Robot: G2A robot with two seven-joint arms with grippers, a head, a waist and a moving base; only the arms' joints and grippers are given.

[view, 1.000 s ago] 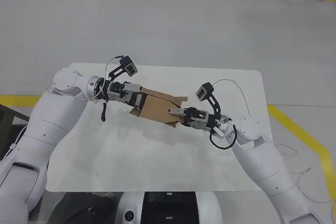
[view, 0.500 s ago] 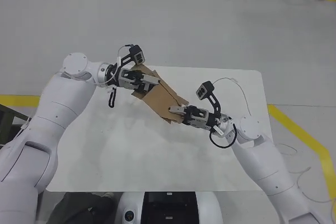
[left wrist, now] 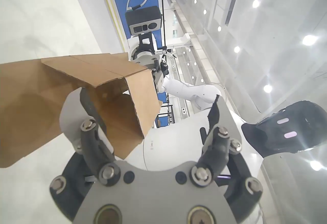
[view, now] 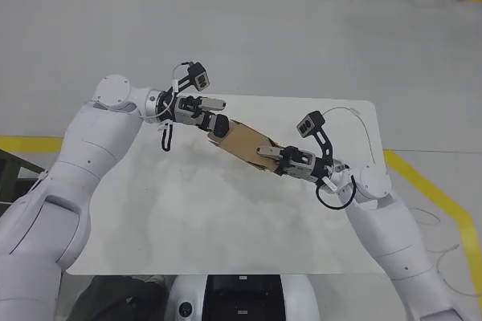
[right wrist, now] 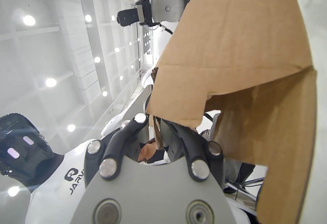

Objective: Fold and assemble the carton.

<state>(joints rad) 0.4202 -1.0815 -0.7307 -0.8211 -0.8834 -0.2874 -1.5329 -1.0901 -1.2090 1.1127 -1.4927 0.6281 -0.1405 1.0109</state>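
Carton [view: 243,143] is only a part-opened sleeve, flaps unfolded; right claw [view: 267,151] pinches its four o'clock end, left claw [view: 221,127] spread at ten.

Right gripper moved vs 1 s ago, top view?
Yes. The right gripper, shut on the carton, has shifted away from the robot, toward the far right corner of the table.

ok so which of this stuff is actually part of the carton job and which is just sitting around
In the job: carton; left gripper, open at one end of it; right gripper, pinching a flap at the other end.
Just there: table underneath; yellow floor tape.
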